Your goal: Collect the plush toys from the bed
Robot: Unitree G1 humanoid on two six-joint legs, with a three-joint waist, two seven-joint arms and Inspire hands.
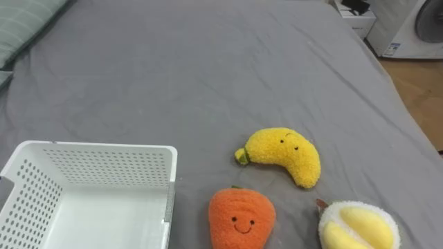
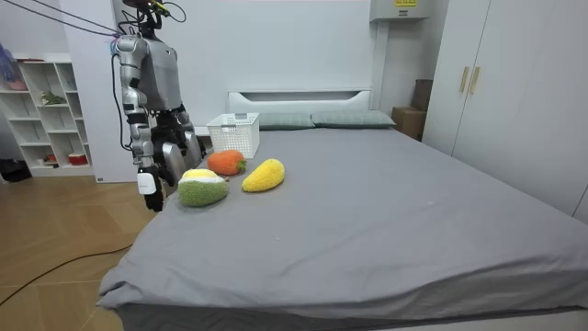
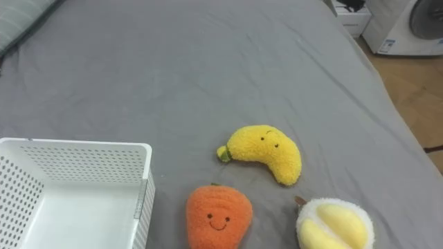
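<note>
Three plush toys lie on the grey bed [image 1: 208, 76]. A yellow banana [image 1: 284, 153] is in the middle right, an orange carrot [image 1: 241, 218] sits at the near edge, and a green-and-yellow durian [image 1: 356, 225] is at the lower right. A white perforated basket [image 1: 104, 146] stands empty at the lower left. In the room view I stand at the bed's side by the toys [image 2: 225, 175]. My right hand [image 2: 156, 195] hangs low beside the mattress edge, and my left hand [image 2: 186, 145] is low by my body near the basket [image 2: 234, 135].
A striped pillow [image 1: 28, 28] lies at the far left of the bed. A washing machine [image 1: 415, 24] and wooden floor are past the bed's right edge. In the room view a white shelf [image 2: 41, 110] stands behind me and wardrobes [image 2: 514, 92] line the room view's right.
</note>
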